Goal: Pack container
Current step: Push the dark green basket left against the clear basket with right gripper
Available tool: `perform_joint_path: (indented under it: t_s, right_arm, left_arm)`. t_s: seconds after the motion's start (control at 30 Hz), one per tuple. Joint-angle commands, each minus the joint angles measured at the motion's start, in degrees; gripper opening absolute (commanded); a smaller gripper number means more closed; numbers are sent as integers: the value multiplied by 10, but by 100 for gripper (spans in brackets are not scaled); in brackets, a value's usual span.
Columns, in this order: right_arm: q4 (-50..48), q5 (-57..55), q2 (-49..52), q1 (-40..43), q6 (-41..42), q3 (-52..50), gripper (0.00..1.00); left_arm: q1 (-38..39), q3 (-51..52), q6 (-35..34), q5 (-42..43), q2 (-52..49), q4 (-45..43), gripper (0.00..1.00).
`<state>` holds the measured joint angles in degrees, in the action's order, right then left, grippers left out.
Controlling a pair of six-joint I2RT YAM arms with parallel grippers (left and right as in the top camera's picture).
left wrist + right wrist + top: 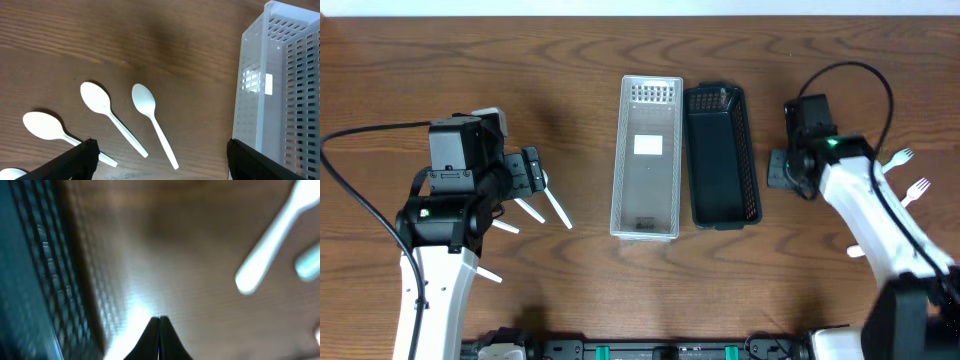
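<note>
A white perforated container (646,158) and a dark basket (722,156) stand side by side at the table's middle. Several white plastic spoons (556,208) lie left of the white container; in the left wrist view they (151,121) lie just ahead of my fingers. My left gripper (160,159) is open and empty above them, with the white container (280,85) at its right. White forks (905,172) lie at the right edge. My right gripper (160,320) is shut and empty, low over bare table between the dark basket (30,280) and a blurred fork handle (270,245).
Black cables run from both arms across the table's left and right sides. One more white utensil (856,252) lies near the right arm's base. Bare wood lies in front of and behind the two containers.
</note>
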<state>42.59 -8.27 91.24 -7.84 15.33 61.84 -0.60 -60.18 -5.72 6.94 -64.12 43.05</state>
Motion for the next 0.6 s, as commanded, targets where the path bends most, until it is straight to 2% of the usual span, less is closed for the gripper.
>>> perform_joint_path:
  t_s: [0.0,0.23,0.57]
  right_arm:
    - [-49,57,30,4,-64,1,3]
    - [-148,103,97,3,-88,1,6]
    - [-193,163,110,3,-114,2,9]
  left_arm:
    - [0,-14,8,1,1,0,84]
    - [0,-14,8,1,1,1,84]
    - [0,-14,8,1,1,0,84]
